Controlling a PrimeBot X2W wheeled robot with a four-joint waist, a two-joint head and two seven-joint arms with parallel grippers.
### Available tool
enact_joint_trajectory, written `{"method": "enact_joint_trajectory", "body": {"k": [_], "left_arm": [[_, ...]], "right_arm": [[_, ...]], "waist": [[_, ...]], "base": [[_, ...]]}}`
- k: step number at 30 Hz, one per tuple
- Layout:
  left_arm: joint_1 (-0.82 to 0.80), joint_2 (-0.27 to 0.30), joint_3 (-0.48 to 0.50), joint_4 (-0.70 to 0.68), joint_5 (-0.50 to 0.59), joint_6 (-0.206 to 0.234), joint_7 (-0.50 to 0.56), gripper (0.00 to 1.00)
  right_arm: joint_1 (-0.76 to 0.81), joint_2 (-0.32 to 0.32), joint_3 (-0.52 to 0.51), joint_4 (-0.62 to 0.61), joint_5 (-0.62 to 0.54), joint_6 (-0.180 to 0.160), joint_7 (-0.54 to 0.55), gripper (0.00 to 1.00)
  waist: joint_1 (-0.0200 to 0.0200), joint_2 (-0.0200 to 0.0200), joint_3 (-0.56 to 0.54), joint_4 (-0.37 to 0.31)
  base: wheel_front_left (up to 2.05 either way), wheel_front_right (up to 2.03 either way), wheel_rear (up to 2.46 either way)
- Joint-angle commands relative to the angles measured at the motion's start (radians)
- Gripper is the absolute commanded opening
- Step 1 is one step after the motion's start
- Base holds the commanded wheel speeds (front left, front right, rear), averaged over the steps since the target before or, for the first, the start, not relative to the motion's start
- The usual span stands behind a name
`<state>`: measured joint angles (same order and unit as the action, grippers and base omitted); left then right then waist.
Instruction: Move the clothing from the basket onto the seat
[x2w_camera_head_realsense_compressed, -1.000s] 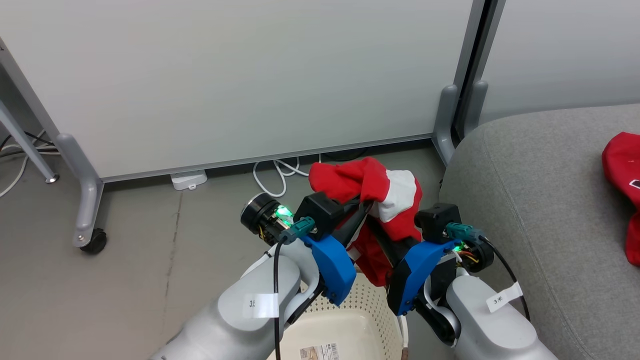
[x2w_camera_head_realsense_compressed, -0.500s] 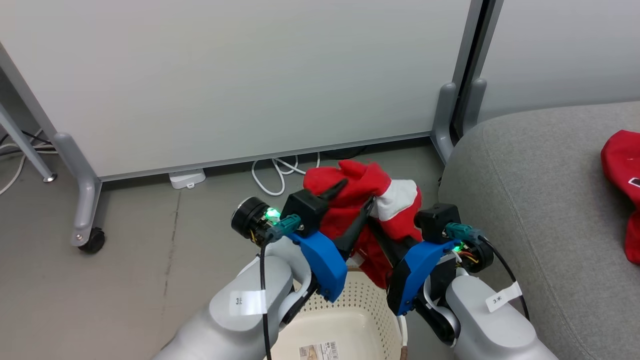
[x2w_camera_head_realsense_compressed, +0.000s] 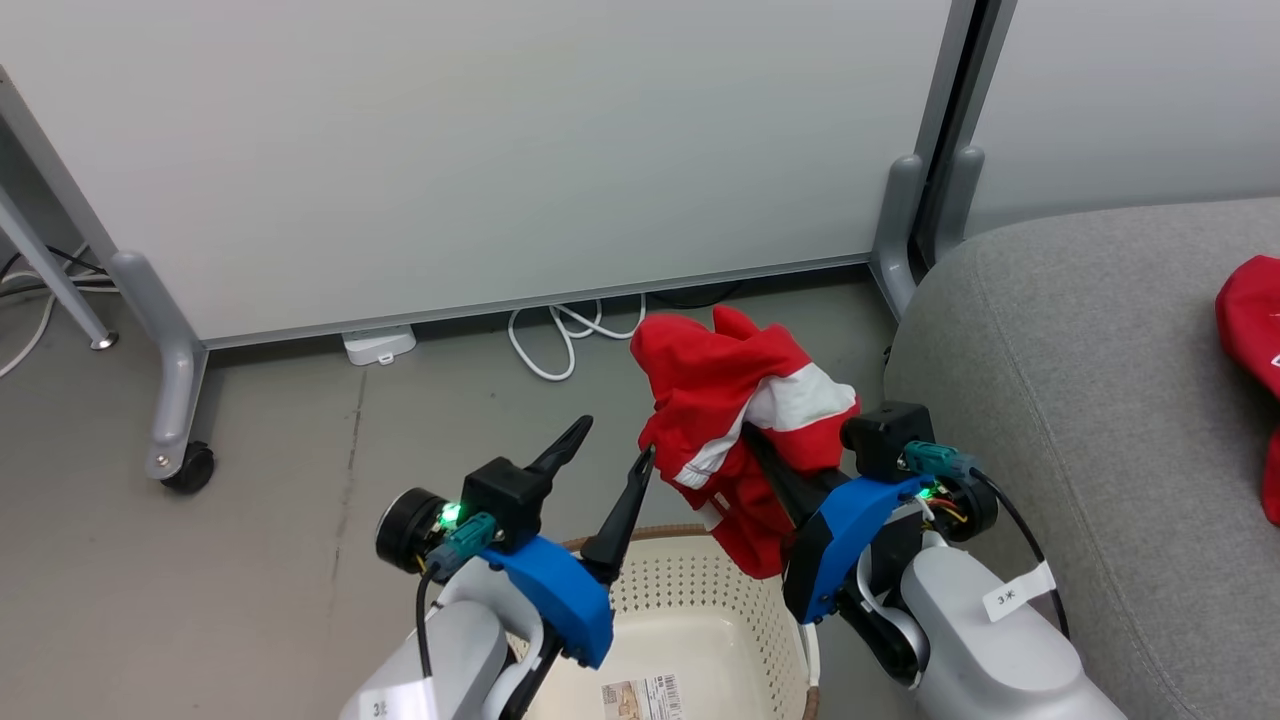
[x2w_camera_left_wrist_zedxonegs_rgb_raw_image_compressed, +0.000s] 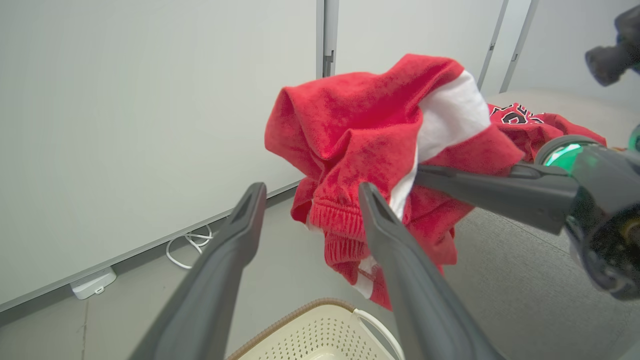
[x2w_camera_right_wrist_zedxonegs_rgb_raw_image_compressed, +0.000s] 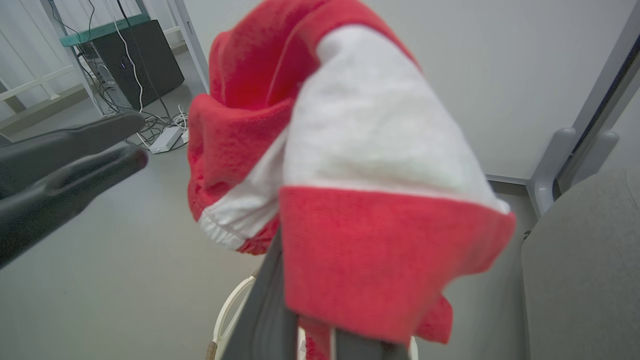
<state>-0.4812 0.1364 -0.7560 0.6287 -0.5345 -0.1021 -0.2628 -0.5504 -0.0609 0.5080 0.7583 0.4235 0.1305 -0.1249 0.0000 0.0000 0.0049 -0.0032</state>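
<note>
The red shorts (x2w_camera_head_realsense_compressed: 745, 420) with a broad white stripe hang in a bunch above the floor, and my right gripper (x2w_camera_head_realsense_compressed: 775, 470) is shut on them, its fingertips buried in the cloth (x2w_camera_right_wrist_zedxonegs_rgb_raw_image_compressed: 350, 150). My left gripper (x2w_camera_head_realsense_compressed: 612, 442) stands open just left of the shorts (x2w_camera_left_wrist_zedxonegs_rgb_raw_image_compressed: 360, 125), holding nothing. Below both arms sits the cream perforated basket (x2w_camera_head_realsense_compressed: 700, 590), its floor bare except for a barcode sticker (x2w_camera_head_realsense_compressed: 640, 695). The grey seat (x2w_camera_head_realsense_compressed: 1050, 400) fills the right side. On it, at the far right edge, lies the red jersey (x2w_camera_head_realsense_compressed: 1250, 340), whose lettering shows in the left wrist view (x2w_camera_left_wrist_zedxonegs_rgb_raw_image_compressed: 530, 125).
White partition panels on grey feet stand behind, one with a caster wheel (x2w_camera_head_realsense_compressed: 190, 470). A white cable loop (x2w_camera_head_realsense_compressed: 560, 340) and a power strip (x2w_camera_head_realsense_compressed: 378, 345) lie on the floor by the panel. A black box (x2w_camera_right_wrist_zedxonegs_rgb_raw_image_compressed: 135, 55) with cables stands further off.
My left gripper has opened, let go of the shorts and drawn back down and to the left. The shorts now hang from my right gripper alone.
</note>
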Motion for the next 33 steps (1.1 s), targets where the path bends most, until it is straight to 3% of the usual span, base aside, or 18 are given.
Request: {"method": "enact_joint_trajectory", "body": {"k": [1,16,33], "left_arm": [[0.02,0.009,0.014,-0.01,0.008,0.005,-0.003,1.0],[0.213,0.03,0.238,-0.156,0.145,-0.013,-0.003,1.0],[0.244,-0.001,0.307,-0.141,0.2,-0.029,-0.003,1.0]], "right_arm": [[-0.004,-0.005,-0.004,-0.005,-0.003,0.0,-0.006,0.0],[0.016,-0.009,-0.029,-0.026,-0.019,0.0,0.003,0.0],[0.026,-0.006,-0.042,-0.046,-0.034,0.0,0.018,0.0]], "waist": [[0.0,0.0,0.0,0.002],[0.0,0.0,0.003,0.011],[0.0,0.0,0.012,-0.032]], "base": [[0.0,0.0,0.0],[0.0,0.0,0.0],[0.0,0.0,0.0]]}}
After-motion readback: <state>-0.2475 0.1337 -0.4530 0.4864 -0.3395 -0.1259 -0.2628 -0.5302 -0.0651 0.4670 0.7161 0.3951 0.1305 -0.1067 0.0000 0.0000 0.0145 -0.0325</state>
